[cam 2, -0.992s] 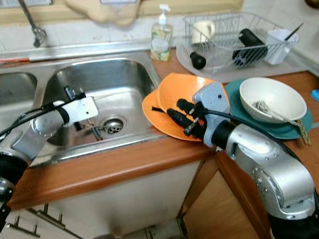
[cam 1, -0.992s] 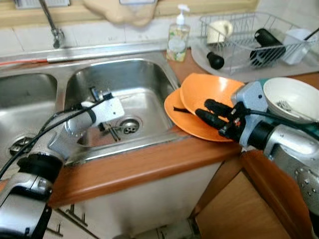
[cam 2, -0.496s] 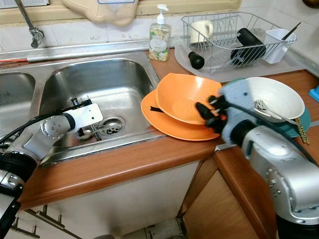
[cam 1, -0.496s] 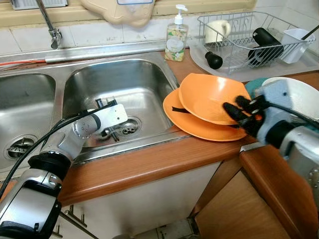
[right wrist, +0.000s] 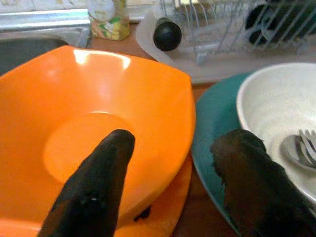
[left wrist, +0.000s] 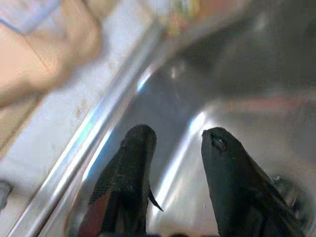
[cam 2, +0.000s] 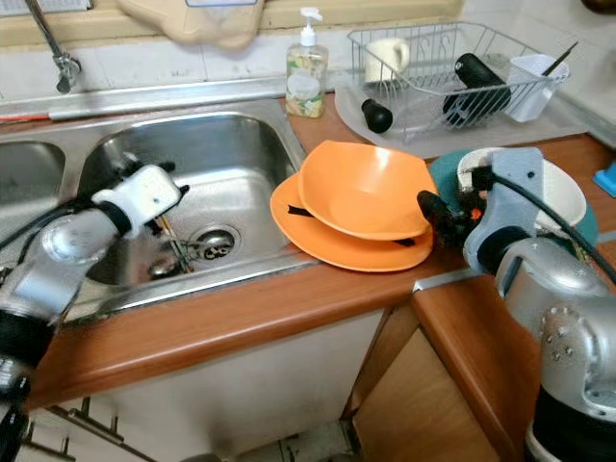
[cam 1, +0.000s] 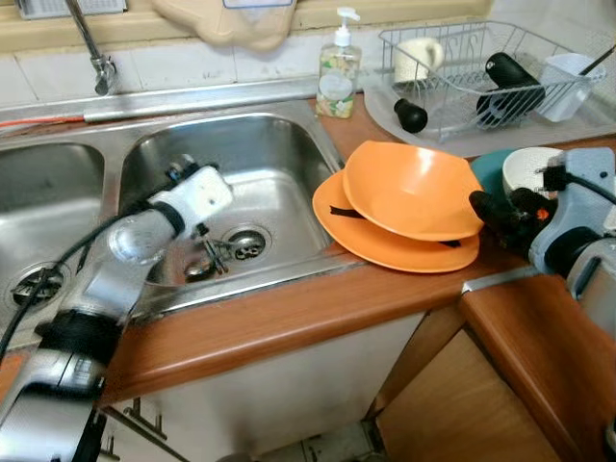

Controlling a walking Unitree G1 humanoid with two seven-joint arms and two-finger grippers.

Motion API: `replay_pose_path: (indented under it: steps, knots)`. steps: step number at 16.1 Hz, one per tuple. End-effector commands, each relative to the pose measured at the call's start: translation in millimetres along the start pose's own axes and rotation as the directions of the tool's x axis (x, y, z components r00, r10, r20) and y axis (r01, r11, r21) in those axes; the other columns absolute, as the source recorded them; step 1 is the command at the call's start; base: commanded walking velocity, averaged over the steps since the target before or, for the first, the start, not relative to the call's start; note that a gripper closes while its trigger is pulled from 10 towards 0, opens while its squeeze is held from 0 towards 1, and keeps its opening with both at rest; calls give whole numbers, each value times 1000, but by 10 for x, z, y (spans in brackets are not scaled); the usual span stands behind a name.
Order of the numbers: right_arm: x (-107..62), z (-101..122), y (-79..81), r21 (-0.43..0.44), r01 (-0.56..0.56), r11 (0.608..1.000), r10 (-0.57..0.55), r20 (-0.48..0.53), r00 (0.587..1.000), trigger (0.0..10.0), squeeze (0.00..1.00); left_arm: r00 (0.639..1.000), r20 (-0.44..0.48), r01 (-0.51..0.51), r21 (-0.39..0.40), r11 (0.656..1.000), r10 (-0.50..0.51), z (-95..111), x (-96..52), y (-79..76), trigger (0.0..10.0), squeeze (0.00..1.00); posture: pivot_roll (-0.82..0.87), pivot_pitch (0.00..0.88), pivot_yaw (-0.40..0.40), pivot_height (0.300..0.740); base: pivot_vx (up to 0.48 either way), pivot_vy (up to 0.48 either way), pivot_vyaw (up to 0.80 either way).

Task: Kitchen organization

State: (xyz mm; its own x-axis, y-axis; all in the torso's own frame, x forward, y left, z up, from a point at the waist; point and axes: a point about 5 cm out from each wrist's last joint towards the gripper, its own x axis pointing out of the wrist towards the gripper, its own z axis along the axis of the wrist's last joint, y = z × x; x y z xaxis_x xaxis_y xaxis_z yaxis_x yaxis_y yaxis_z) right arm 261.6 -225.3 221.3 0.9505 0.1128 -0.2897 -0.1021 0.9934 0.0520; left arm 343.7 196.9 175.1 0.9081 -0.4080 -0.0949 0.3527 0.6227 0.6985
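Your right gripper [right wrist: 168, 182] has its fingers spread and empty, aimed at the orange bowl [cam 1: 414, 189], one finger over its rim, the other toward the white bowl [right wrist: 281, 118] on the teal plate [right wrist: 212, 143]. Likely lined up to take the rim. The orange bowl sits on an orange plate [cam 1: 385, 245] at the table edge.

Left gripper [left wrist: 173, 177]: fingers spread, empty, hanging over the sink [cam 1: 279, 144].
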Motion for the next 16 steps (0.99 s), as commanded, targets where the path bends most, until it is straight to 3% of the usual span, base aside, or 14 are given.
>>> replay_pose_path:
  steps: [1,3,7,8,11,12,13,14,15,16]
  knots:
    - [-3,3,-37,36,20,999,-19,-26,999,10000,400,995,93,-13,-81,997,21,168,-74,77,10000,0,-103,0,7,740,0,0,0]
    - [10,-13,-41,75,23,997,-20,-49,999,10000,0,986,165,19,-171,985,10,275,-190,77,10000,0,-98,0,5,740,0,0,0]
    - [42,-45,37,126,-12,992,25,-101,995,10000,0,960,270,154,-298,942,-71,440,-414,-18,10000,0,-86,0,-2,740,0,0,0]
    - [63,-74,45,148,-7,989,27,-138,990,10000,0,942,311,235,-339,911,-127,509,-496,-115,10000,0,-82,0,-6,740,0,0,0]
    - [96,-90,52,184,-10,983,39,-154,987,10000,0,914,349,342,-383,858,-208,606,-619,-243,10000,0,-73,0,-12,740,0,0,0]
    - [114,-90,83,212,-31,977,65,-156,986,9569,0,906,353,370,-396,840,-233,627,-648,-277,10000,0,-69,0,-14,740,0,0,0]
    - [136,-90,114,236,-46,971,85,-157,984,6510,0,902,346,393,-411,823,-258,634,-673,-309,10000,0,-69,0,-14,740,0,0,0]
    - [143,-89,124,244,-50,969,90,-156,984,6510,0,902,340,399,-415,818,-267,634,-681,-319,10000,0,-69,0,-14,740,0,0,0]
    - [171,-98,145,255,-49,966,92,-157,983,4118,0,905,310,406,-425,809,-291,602,-703,-352,10000,0,-63,0,-16,740,0,0,0]
    - [193,-104,162,275,-50,960,95,-153,984,3294,0,908,288,405,-427,808,-304,571,-717,-374,10000,0,-60,0,-19,740,0,0,0]
